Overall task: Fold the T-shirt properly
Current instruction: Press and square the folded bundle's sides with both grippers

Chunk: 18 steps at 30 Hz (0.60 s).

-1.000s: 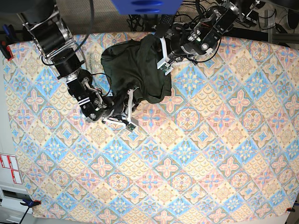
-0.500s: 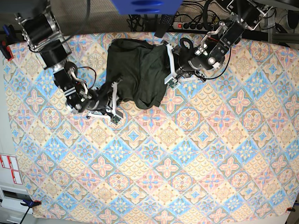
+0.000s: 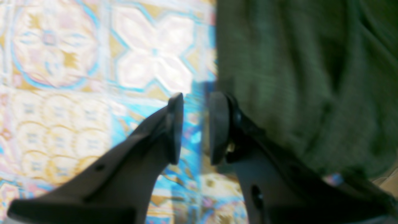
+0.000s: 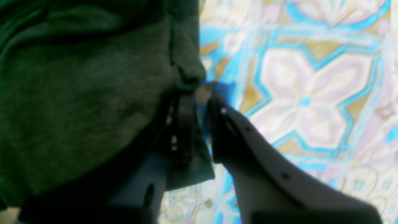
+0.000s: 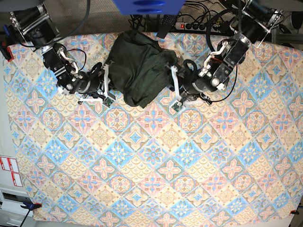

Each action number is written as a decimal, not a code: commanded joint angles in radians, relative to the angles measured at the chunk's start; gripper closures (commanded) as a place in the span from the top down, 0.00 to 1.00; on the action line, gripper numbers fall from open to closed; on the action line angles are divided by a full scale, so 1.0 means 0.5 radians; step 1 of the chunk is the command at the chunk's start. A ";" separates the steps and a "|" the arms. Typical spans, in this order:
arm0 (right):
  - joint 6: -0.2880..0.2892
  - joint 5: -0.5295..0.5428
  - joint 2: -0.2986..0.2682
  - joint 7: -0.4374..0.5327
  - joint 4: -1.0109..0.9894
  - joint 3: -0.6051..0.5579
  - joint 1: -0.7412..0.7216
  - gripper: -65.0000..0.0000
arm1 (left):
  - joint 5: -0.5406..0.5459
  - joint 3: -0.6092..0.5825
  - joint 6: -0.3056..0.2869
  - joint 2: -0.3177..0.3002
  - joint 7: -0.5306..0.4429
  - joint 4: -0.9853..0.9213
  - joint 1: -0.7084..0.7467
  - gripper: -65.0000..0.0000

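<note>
The dark olive-green knit T-shirt lies bunched in a rumpled heap near the far edge of the patterned tablecloth with its blue, pink and yellow tile print, between my two arms. A second ago it was drawn up into a taller, tighter bundle nearer the middle of the far side; now it has spread lower and wider, its near edge sagging to a rounded point.

My left gripper sits at the shirt's edge. Its fingers stand a narrow gap apart with only tablecloth showing between them, and the green fabric drapes against the outside of one finger, so I am not clamped on it. This arm has swung outward and farther away since the earlier frame.

My right gripper is at the opposite edge, fingers almost together; a fold of the shirt hangs over one finger, but I cannot tell whether any cloth is pinched. That arm has drawn back toward the far side.
</note>
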<state>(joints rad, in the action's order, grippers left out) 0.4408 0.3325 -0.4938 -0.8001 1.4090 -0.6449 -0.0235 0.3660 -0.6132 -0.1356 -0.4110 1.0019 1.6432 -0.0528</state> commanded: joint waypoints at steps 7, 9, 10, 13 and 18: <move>0.034 -0.037 -0.017 -0.172 0.019 0.358 0.110 0.13 | 0.040 0.010 -0.003 0.020 -0.014 0.204 -0.012 0.20; 0.034 -0.037 -0.017 -0.175 0.013 0.447 0.104 0.13 | 0.052 0.016 -0.003 0.010 0.023 0.299 0.061 0.20; 0.034 -0.037 -0.017 -0.175 -0.002 0.484 0.101 0.13 | 0.067 0.031 -0.003 -0.005 0.029 0.352 0.101 0.20; 0.034 -0.037 -0.017 -0.175 -0.055 0.570 0.098 0.13 | 0.138 0.111 -0.003 -0.008 0.026 0.499 0.276 0.20; 0.034 -0.037 0.026 -0.172 -0.233 0.573 -0.010 0.13 | 0.255 0.160 -0.003 -0.008 0.029 0.634 0.491 0.20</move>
<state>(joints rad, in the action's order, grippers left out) 0.4885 0.3569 -0.4808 -0.8631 1.3006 -0.3557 -0.0124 0.4843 -0.5339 -0.1352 -0.4133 1.0264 1.9423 0.1921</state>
